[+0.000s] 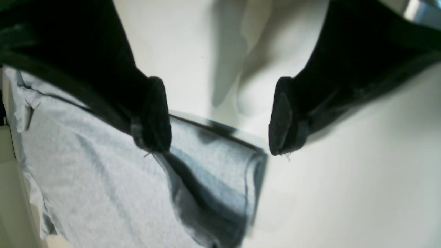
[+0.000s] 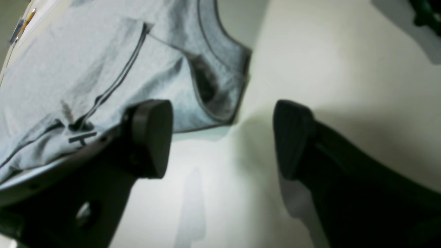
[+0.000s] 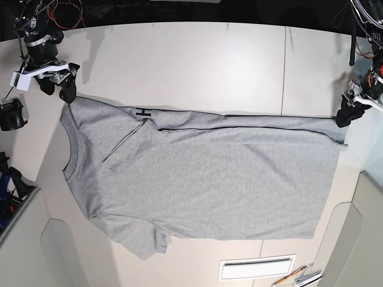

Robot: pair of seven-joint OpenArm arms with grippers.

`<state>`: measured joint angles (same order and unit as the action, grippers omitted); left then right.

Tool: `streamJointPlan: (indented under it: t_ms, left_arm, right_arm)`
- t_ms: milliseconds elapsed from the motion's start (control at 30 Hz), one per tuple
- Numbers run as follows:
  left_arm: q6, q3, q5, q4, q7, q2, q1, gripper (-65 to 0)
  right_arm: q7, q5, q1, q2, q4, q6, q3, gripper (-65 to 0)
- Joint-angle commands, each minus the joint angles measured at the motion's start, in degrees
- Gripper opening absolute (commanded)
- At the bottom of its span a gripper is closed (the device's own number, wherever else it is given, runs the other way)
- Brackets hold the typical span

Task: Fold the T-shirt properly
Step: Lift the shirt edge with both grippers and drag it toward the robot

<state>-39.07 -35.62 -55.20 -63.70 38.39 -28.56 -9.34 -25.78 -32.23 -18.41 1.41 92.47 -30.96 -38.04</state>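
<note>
The heather-grey T-shirt [image 3: 203, 173] lies flat on the white table, collar [image 3: 70, 158] to the left and hem to the right. Its far edge is folded over, and a bit of black lettering [image 3: 142, 112] shows there. My right gripper [image 3: 63, 91] is open just above the shirt's far left shoulder corner; in the right wrist view the gripper [image 2: 222, 137] holds nothing and the shirt [image 2: 103, 69] lies beyond its left finger. My left gripper [image 3: 344, 117] is open at the far right hem corner; in the left wrist view the gripper [image 1: 218, 117] is empty over the folded corner [image 1: 220, 162].
A white slotted plate [image 3: 257, 267] and some pens [image 3: 296, 276] lie near the front edge. A black object [image 3: 11, 113] sits at the left edge. Beige panels [image 3: 350, 239] flank the front corners. A seam [image 3: 282, 66] runs across the table.
</note>
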Motion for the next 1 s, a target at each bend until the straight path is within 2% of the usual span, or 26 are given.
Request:
streamJointPlan:
  t_ms: [0,100,200,400,700,967]
  left_arm:
    - [-0.9,0.2,-1.1,-0.4,-1.1,-1.3,0.5,-17.6]
    - [-0.9,1.6,-0.6,0.9,-2.6,-1.0,0.5,-17.6]
    - [-0.9,1.6,2.4,1.9,-5.2,-0.2,0.5,-17.6]
    - [-0.9,1.6,2.7,1.9,-5.2,1.1,0.5,-17.6]
    - [-0.9,1.7,4.3,1.9,-6.5,1.1,0.6,-17.6]
    - [-0.9,2.9,5.2,1.9,-6.6,1.1,0.8,-17.6]
  right_arm:
    - [1.4,-0.7,0.0,0.6,0.6,-0.1,-0.2,-20.4]
    - [1.3,-0.4,0.0,0.6,-0.1,-0.1,-0.2,-20.4]
    - [1.6,-0.2,0.0,0.6,-0.1,-0.1,-0.2,-20.4]
    - [1.7,-0.3,1.8,0.5,-1.1,-0.1,0.1,-20.4]
    - [1.7,-3.0,6.8,0.4,-11.5,-1.2,0.7,-20.4]
    - [1.0,-3.8,9.4,0.3,-12.0,-1.4,2.8,-20.5]
